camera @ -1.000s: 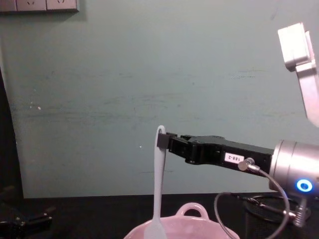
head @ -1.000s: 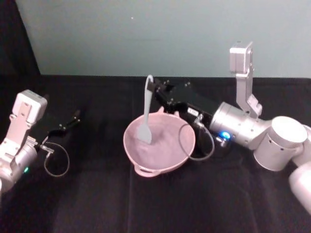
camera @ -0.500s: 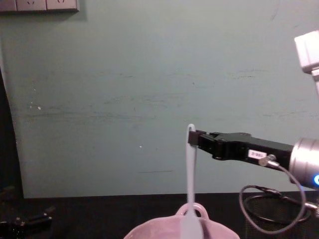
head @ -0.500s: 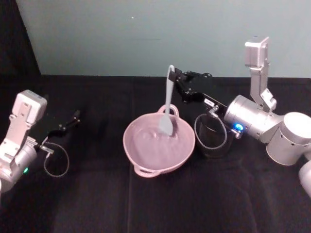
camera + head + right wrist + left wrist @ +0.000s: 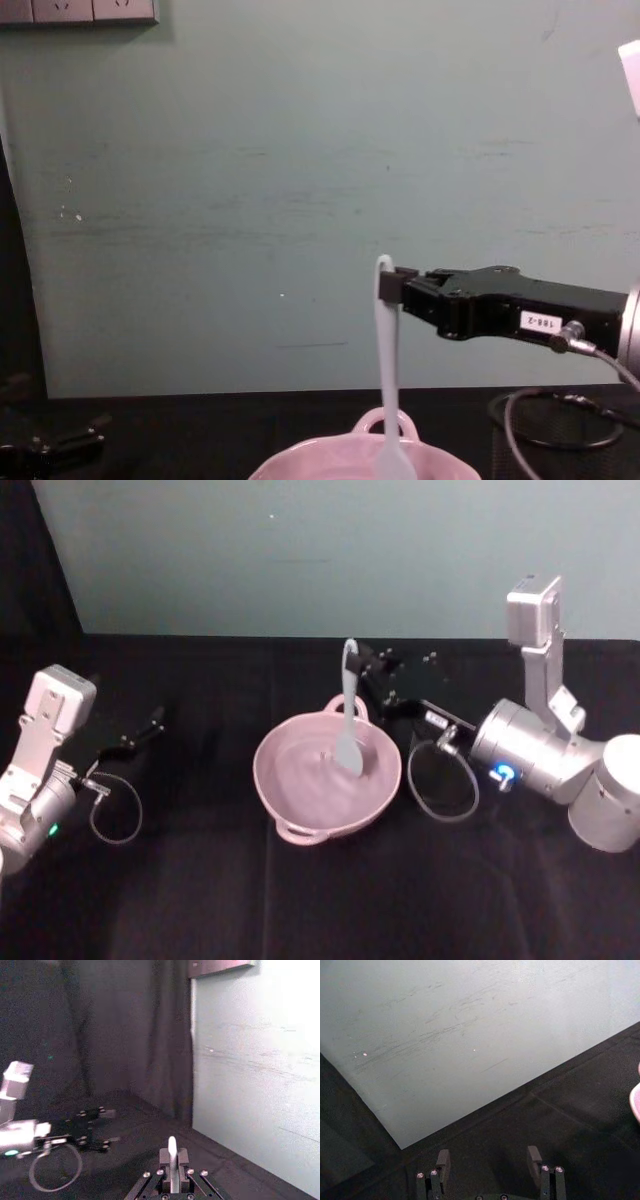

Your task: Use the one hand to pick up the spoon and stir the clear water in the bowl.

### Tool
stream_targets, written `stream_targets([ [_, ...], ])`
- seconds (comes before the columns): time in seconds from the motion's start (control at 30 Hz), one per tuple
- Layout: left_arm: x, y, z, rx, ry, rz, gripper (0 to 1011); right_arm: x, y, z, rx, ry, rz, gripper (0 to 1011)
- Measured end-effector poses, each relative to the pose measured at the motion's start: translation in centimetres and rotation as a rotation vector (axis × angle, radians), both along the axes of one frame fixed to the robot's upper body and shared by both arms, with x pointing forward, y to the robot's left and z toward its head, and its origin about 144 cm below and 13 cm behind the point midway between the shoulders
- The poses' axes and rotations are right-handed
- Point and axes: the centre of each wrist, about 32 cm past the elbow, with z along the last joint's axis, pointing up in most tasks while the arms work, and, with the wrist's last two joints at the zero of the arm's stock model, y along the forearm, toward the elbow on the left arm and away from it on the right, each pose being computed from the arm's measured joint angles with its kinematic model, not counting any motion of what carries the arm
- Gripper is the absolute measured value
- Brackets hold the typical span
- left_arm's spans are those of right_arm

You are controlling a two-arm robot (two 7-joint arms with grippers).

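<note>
The pale pink bowl (image 5: 290, 798) stands mid-table on the black cloth, its loop handle (image 5: 386, 420) at the far rim. Faint ripples mark the clear water (image 5: 310, 770) inside. The white spoon (image 5: 347, 705) stands almost upright, its flat blade dipped in just right of the bowl's middle. My right gripper (image 5: 358, 666) reaches in from the right, shut on the top of the spoon's handle (image 5: 384, 320). In the right wrist view the handle's end (image 5: 171, 1152) sticks up between the fingers. My left gripper (image 5: 142, 730) rests open at the far left, well away from the bowl.
A black wire-mesh cup (image 5: 560, 432) stands to the right of the bowl, under my right arm. A cable loop (image 5: 440, 782) hangs from the right wrist beside the bowl's rim. A teal wall (image 5: 300, 550) closes off the back of the table.
My right gripper carried the spoon from just left of the bowl's middle to just right of it. The right arm drew back to the right. The left arm stayed still.
</note>
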Motion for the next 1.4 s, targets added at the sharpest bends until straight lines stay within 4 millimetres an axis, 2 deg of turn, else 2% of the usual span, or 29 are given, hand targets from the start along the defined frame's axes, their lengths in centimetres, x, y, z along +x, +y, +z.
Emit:
stream_targets([
  [0.13, 0.0, 0.0, 0.0, 0.000, 0.000, 0.000, 1011, -0.8, 0.6, 0.2, -0.012, -0.005, 0.026, 99],
  [0.33, 0.0, 0.0, 0.0, 0.000, 0.000, 0.000, 1011, -1.6, 2.8, 0.0, -0.008, -0.001, 0.093, 98],
  [0.53, 0.0, 0.0, 0.0, 0.000, 0.000, 0.000, 1011, -1.0, 4.0, -0.1, 0.008, -0.006, 0.116, 99],
  [0.67, 0.0, 0.0, 0.0, 0.000, 0.000, 0.000, 1011, 0.2, 4.4, -0.3, 0.034, -0.006, 0.114, 98],
  [0.87, 0.0, 0.0, 0.0, 0.000, 0.000, 0.000, 1011, 1.9, 4.0, -0.7, 0.075, 0.003, 0.086, 98],
  [1.1, 0.0, 0.0, 0.0, 0.000, 0.000, 0.000, 1012, 3.4, 2.3, -1.2, 0.093, 0.004, 0.007, 99],
  [1.4, 0.0, 0.0, 0.0, 0.000, 0.000, 0.000, 1011, 2.6, -0.1, -0.7, 0.085, -0.014, -0.066, 98],
])
